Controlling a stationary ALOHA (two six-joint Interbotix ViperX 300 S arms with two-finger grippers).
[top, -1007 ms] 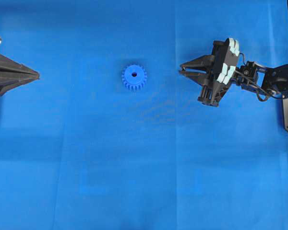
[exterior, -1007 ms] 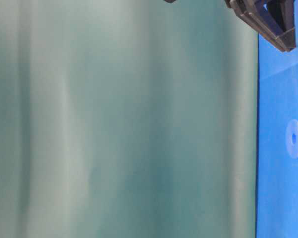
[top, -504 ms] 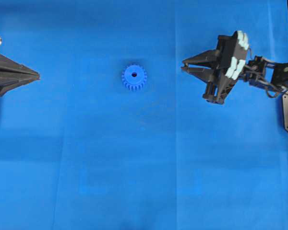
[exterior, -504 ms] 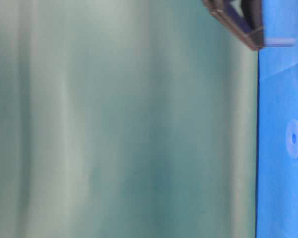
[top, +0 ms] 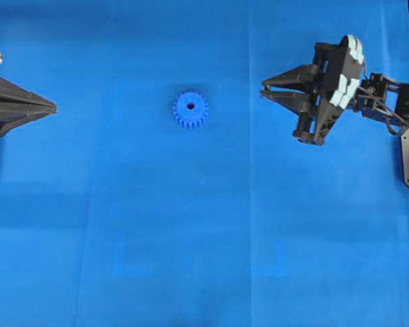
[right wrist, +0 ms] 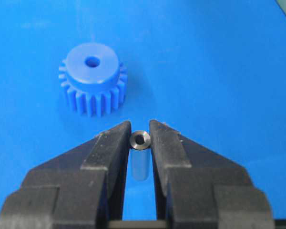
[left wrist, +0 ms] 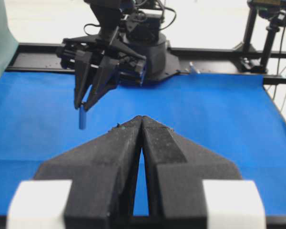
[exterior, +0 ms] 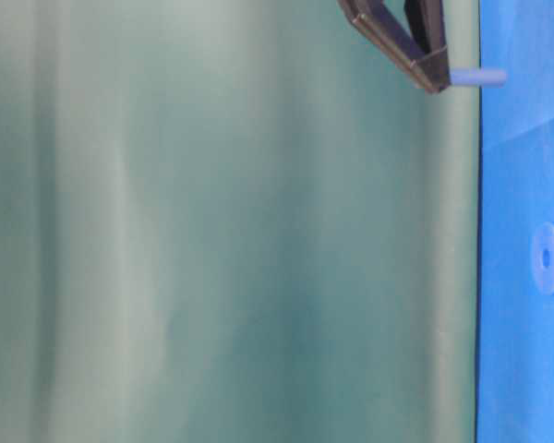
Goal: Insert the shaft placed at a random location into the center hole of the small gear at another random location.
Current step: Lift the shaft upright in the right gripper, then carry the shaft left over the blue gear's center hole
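The small gear (top: 190, 110) (right wrist: 92, 78), blue and toothed, lies flat on the blue mat with its center hole (right wrist: 91, 61) facing up. My right gripper (right wrist: 140, 135) (top: 263, 90) hangs above the mat to the right of the gear, shut on the shaft (right wrist: 139, 157), a short light-blue pin that hangs upright from the fingertips. In the left wrist view the shaft (left wrist: 82, 117) points down, clear of the mat. At the mat's left edge my left gripper (top: 53, 106) (left wrist: 141, 119) rests shut and empty.
The gear (exterior: 547, 258) shows at the right of the table-level view, with the shaft (exterior: 475, 77) above it. The right arm's black base (left wrist: 148, 52) and a camera stand (left wrist: 267, 28) stand behind the mat's far edge.
My right gripper has risen and drifted slightly right and up in the overhead view, carrying the shaft. The gear and left gripper have not moved.
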